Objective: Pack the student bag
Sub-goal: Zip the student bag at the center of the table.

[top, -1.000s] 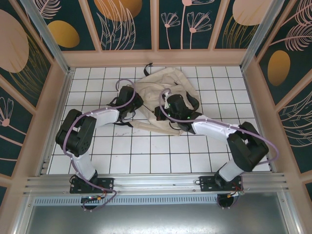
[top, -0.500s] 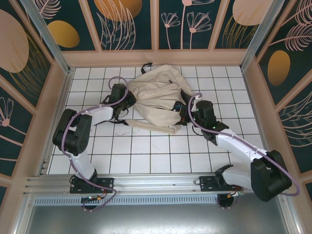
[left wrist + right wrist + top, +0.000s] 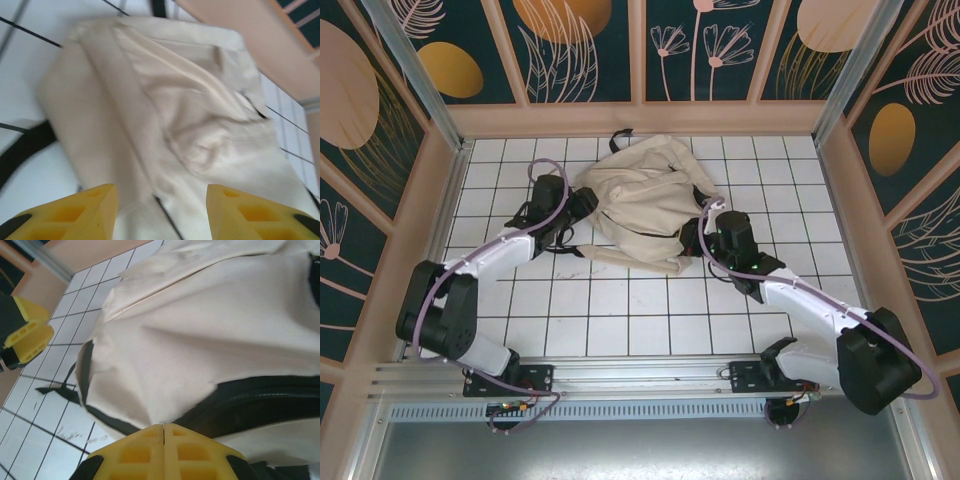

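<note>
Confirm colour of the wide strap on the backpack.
Black strap on the cream-beige soft fabric backpack; shows best in the right wrist view.

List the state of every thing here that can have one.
student bag, lying crumpled, not upright; whether zipped is unclear.
left gripper, open, fingers apart, nothing between them.
right gripper, shut, fingers pressed together at the bag's edge.
</note>
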Available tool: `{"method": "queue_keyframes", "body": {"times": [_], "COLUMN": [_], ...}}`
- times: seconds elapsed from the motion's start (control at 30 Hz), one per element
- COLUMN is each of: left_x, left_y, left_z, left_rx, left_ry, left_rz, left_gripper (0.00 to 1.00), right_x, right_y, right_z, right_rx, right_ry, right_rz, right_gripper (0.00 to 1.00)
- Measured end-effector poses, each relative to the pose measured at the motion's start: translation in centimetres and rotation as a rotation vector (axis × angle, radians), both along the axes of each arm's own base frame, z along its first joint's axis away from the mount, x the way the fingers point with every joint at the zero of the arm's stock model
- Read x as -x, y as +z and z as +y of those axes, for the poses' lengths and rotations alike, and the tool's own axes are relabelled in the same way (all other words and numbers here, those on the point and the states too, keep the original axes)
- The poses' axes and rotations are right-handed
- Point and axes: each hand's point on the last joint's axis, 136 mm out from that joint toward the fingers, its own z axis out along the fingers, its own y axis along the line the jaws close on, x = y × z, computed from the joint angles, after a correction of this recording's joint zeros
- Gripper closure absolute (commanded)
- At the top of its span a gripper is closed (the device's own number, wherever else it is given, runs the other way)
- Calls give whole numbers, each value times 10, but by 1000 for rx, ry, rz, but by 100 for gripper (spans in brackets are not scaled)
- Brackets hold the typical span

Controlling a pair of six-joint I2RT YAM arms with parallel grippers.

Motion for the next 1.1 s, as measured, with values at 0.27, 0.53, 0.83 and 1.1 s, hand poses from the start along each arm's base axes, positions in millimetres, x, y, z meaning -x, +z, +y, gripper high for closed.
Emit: {"method": "queue_keyframes", "body": {"times": [0.27,0.53,0.83,1.1], "left_x": [59,108,108,84], "left_y": [9,7,-5,-15], "left_z": [-70,-112,-143,-171], "left_rx": [117,219,320,346], "left_ry": [-156,-208,-171,-134], "left_rz": [62,170,257,299], "left_gripper": [50,48,45,68], "right_x": [4,1,7,13], "right_y": [1,9,9,8], "right_z": [6,9,5,3], "right_rx": [1,-20,-38,-53], "right_ry": [20,21,23,28], "right_rz": [-7,-37,-65,-81], "right_gripper": [100,100,100,100]}}
